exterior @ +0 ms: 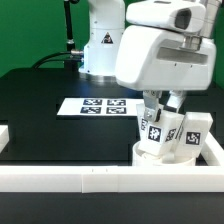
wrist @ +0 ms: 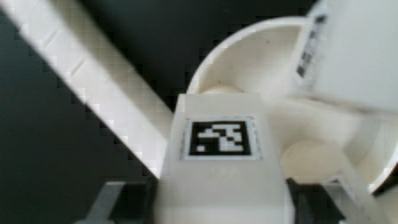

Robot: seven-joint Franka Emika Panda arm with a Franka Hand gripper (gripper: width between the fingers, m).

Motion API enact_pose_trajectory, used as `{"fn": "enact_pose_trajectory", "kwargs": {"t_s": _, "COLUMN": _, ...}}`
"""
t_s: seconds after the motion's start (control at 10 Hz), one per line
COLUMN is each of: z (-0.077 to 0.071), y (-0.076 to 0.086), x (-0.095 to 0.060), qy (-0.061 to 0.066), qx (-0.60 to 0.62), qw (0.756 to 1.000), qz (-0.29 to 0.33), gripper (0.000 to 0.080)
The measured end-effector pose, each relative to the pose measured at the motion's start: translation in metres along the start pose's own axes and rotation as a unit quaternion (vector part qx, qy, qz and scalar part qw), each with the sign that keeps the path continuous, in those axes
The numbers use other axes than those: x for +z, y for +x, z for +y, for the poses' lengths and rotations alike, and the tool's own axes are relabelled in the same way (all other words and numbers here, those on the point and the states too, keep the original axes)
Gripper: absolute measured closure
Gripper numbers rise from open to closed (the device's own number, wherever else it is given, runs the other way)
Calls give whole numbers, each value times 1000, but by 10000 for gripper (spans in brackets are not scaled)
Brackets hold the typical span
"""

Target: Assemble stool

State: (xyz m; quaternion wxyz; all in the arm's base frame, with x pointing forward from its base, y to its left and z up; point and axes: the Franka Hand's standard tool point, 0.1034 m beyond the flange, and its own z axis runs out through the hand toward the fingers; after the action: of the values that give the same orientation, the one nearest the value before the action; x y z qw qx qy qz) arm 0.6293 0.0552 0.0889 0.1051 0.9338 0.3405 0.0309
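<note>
Claw (exterior: 157, 112) gripping a tagged stool leg (wrist: 219, 150) seated upright on the round seat (exterior: 162, 150), beside the bench's (exterior: 40, 110) border rail (exterior: 120, 178).

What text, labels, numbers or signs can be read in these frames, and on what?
No readable words or numbers.
Warning triangle sign on the robot base: symbol only.
Square tags, patterns only, no text: on the marker board, on the legs, on the held leg.

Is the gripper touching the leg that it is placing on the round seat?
Touching. In the wrist view the gripper has a finger on each side of the tagged leg, no gap showing, above the seat.
</note>
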Motion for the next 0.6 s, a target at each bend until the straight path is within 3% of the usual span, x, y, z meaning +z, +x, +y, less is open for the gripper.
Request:
{"fn": "enact_pose_trajectory", "kwargs": {"t_s": 0.3, "z": -11, "y": 3, "x": -2, "qy": 33, "qx": 222, "qw": 974, "qz": -20, "gripper": 460}}
{"fn": "enact_pose_trajectory", "kwargs": {"t_s": 0.4, "z": -13, "y": 9, "x": -3, "qy": 29, "qx": 277, "qw": 960, "qz": -5, "gripper": 460}}
{"fn": "enact_pose_trajectory", "kwargs": {"t_s": 0.6, "z": -13, "y": 9, "x": -3, "qy": 33, "qx": 376, "qw": 926, "qz": -6, "gripper": 460}}
